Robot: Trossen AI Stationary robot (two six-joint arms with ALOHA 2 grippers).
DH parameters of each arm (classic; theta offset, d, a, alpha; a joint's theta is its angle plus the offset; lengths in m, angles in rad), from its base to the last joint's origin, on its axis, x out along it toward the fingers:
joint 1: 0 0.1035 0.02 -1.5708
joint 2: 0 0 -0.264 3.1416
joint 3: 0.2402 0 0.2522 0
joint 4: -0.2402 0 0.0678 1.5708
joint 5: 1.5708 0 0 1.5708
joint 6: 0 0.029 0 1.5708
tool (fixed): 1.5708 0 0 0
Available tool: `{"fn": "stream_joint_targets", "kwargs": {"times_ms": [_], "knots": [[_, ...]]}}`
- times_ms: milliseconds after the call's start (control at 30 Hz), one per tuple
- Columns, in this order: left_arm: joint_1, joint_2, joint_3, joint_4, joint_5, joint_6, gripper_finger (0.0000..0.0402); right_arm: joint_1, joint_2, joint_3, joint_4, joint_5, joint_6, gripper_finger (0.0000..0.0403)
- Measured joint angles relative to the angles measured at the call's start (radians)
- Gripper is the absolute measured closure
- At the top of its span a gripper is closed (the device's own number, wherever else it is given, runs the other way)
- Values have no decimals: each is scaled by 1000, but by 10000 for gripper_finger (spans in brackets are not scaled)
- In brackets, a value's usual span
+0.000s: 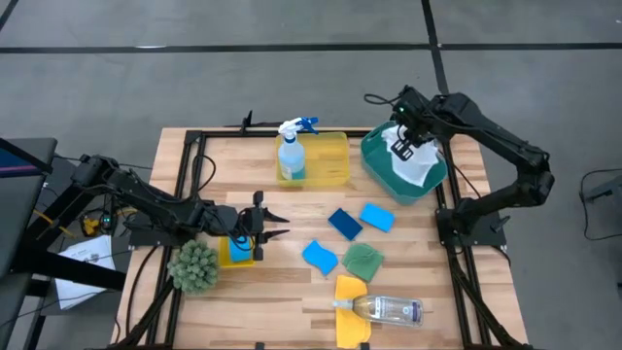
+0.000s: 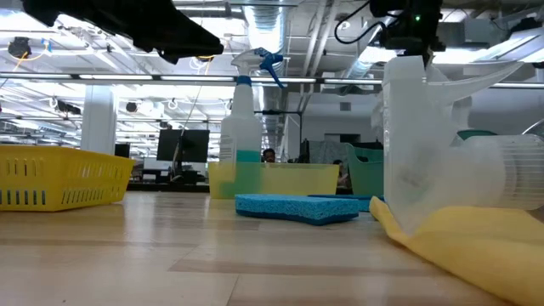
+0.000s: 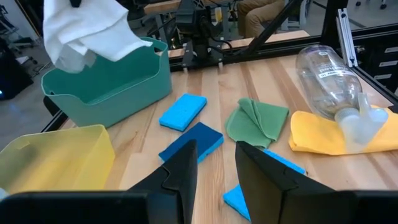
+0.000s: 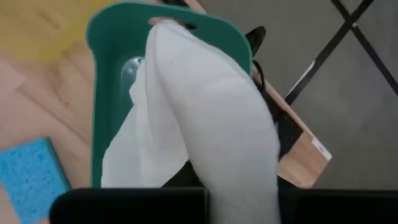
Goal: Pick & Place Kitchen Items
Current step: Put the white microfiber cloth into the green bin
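My right gripper point(image 1: 403, 138) is shut on a white cloth point(image 4: 205, 118) above the teal bin point(image 1: 377, 156) at the far right. My left gripper point(image 3: 214, 168) is open and empty, raised over the table's left middle, pointing toward the items. Two blue sponges point(image 1: 345, 224) point(image 1: 377, 216) and a third point(image 1: 319, 256) lie flat mid-table beside a crumpled green cloth point(image 1: 363, 261). A clear bottle point(image 1: 389, 309) lies on its side on a yellow cloth point(image 1: 350, 292) near the front edge. A blue-liquid spray bottle point(image 1: 291, 154) stands upright in a yellow tray point(image 1: 330, 160). My right gripper holds the white cloth by its top bunch point(image 3: 74, 7) from above, fingers pointing down. The cloth partly hides the fingers in the right wrist view. The cloth hangs slack below the gripper, and its lower part point(image 1: 416, 170) reaches down inside the teal bin.
A spiky green ball point(image 1: 194, 264) and a small yellow tray point(image 1: 236, 253) holding something blue sit beside my left gripper. Black frame rails point(image 1: 194, 136) run along the table's edges. Bare wood shows at the near left.
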Motion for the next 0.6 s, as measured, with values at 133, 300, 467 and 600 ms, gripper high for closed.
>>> {"fn": "stream_joint_targets", "kwargs": {"times_ms": [133,300,467,600], "knots": [[0,0,0,0,0,-6,298,6,0,0,-60,0,8,398],[0,0,0,0,0,-7,298,25,-2,-50,-51,0,26,397],[0,0,0,0,0,-7,298,40,-1,-152,33,1,25,397],[0,0,0,0,0,-22,298,36,-2,-211,87,2,15,397]]}}
